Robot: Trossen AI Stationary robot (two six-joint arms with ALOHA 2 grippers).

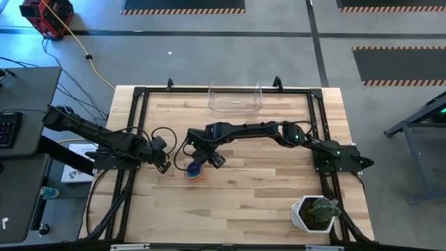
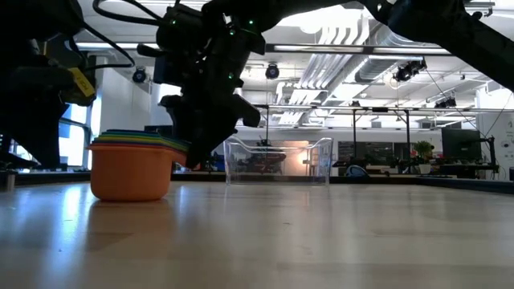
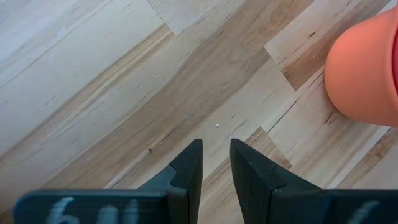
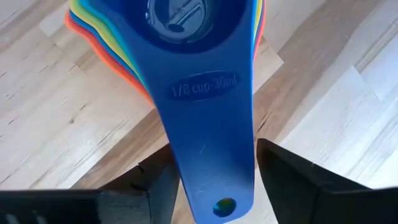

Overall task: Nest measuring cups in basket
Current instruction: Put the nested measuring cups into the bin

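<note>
Measuring cups (image 1: pixel 195 169) nested on wooden table (image 1: pixel 251 202) — right pincer (image 4: pixel 211 180) straddling handles, unclosed.

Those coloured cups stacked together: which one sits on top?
The blue cup, marked 1/8 cup. It sits innermost, its handle lying over the others' coloured rims, between the right tool's fingers. The orange-red cup is outermost.

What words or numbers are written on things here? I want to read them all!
"1/8 cup-30ml": raised letters on the blue measuring cup's handle, seen in the right wrist view.
Pale marks on the left pincer's dark body: too blurred to read.
Marks inside the blue cup's bowl: not readable.
Yellow tag in the low view: too small to read.
</note>
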